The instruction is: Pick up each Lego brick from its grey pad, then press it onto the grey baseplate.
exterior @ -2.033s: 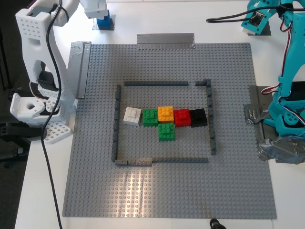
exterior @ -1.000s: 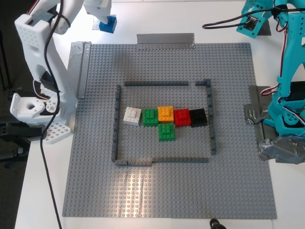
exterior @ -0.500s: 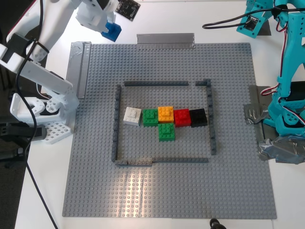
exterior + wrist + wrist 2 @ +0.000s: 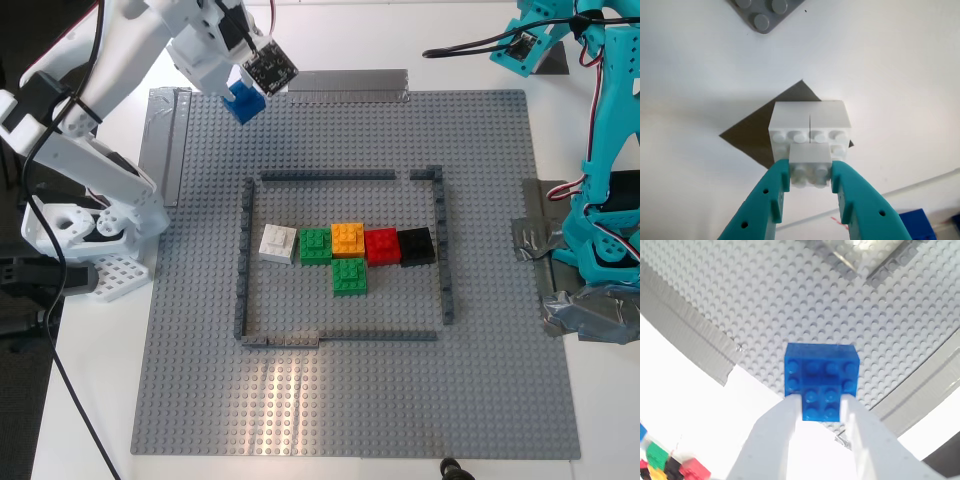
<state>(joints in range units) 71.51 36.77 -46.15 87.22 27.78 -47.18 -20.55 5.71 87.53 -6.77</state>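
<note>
My second gripper (image 4: pixel 821 407) had its two white fingers (image 4: pixel 771 440) closed on the one blue brick (image 4: pixel 821 382), which sat between the fingertips and stuck out ahead of them. In the exterior view that brick (image 4: pixel 245 102) hung with the white arm over the grey baseplate (image 4: pixel 350 400), near the corner at that view's upper left. Two strips of grey tape (image 4: pixel 682 335) ran along the plate's edges beyond the fingers.

My first gripper (image 4: pixel 811 177) had its two teal fingers (image 4: pixel 765 205) closed narrowly on a small white brick (image 4: pixel 811 167). Just ahead of the fingertips, touching that brick, were white blocks (image 4: pixel 810 127) over the one dark grey pad (image 4: pixel 765 130); whether the small brick was joined to them I could not tell.

On the baseplate, inside the thin dark wall outline (image 4: pixel 330 175), I counted six bricks: one white (image 4: pixel 278 243), two green (image 4: pixel 348 275), one orange (image 4: pixel 348 239), one red (image 4: pixel 381 245), one black (image 4: pixel 416 245).
</note>
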